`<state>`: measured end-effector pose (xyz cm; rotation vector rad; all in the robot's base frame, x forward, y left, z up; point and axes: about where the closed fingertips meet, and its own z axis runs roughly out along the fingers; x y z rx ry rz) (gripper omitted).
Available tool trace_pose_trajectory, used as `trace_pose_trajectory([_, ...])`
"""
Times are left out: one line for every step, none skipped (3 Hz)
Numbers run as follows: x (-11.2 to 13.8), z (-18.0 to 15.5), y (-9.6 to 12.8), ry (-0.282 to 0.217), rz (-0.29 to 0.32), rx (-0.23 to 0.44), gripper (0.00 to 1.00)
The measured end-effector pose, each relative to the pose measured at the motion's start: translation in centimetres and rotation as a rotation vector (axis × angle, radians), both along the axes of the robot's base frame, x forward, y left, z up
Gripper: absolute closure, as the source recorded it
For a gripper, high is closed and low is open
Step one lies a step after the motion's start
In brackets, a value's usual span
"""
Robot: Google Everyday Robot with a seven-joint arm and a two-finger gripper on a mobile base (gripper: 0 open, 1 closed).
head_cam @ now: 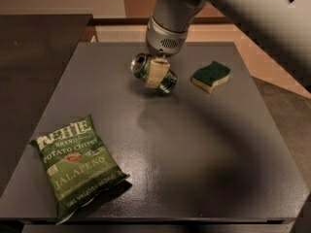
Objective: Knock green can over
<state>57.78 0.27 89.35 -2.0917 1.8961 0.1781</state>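
Note:
The green can is at the back middle of the dark grey table. It is tilted far over, with its silver top pointing up and to the left. My gripper comes down from the arm above and is shut on the can. One pale finger lies across the can's front side; the other finger is hidden behind the can.
A green-and-yellow sponge lies to the right of the can. A green jalapeño chip bag lies at the front left. The arm crosses the upper right. Another dark surface lies to the left.

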Motion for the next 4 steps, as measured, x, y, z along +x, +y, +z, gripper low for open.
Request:
trace_pose_trajectory([-1.0, -1.3, -0.1, -0.006, 0.074, -0.126, 0.82])
trace_pose_trajectory([-1.6, -2.0, -0.2, -0.013, 0.135, -0.212, 0.58])
trace_pose_trajectory([-1.4, -2.8, -0.6, -0.004, 0.16, -0.249, 0.36])
trace_pose_trajectory([-1.3, -2.8, -0.4, -0.011, 0.159, -0.245, 0.12])
